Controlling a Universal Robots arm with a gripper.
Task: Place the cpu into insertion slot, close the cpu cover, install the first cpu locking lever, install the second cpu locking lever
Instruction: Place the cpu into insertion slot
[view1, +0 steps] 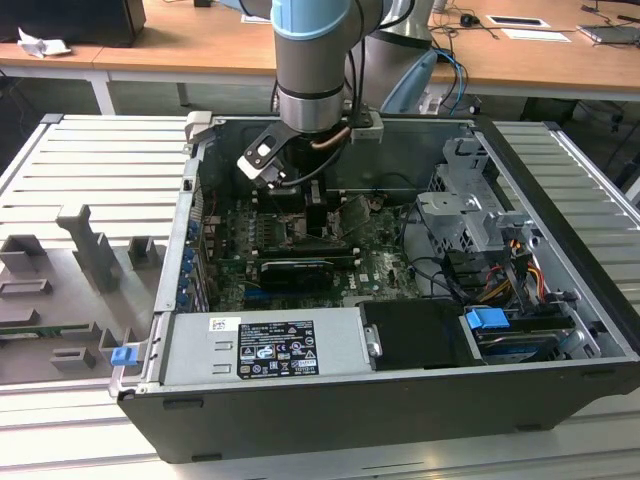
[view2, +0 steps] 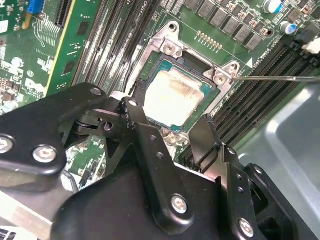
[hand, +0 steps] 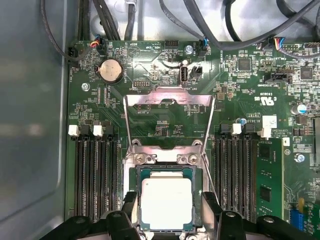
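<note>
Silver-beige cpu (hand: 166, 200) lies in the insertion slot (hand: 134, 177), parted jaws hiding one slot edge.

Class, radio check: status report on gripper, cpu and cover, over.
Gripper open, astride cpu. That cpu seated in insertion slot. Hinged cpu cover standing open. No obstruction seen.

Edge of cpu (view2: 175, 97) nearest pincer (view2: 168, 115) covered by its black links, insertion slot (view2: 186, 63) contacts hidden beneath chip, pincer body cropped in both wrist views, slot masked by arm (view1: 312, 60) in exterior view.
</note>
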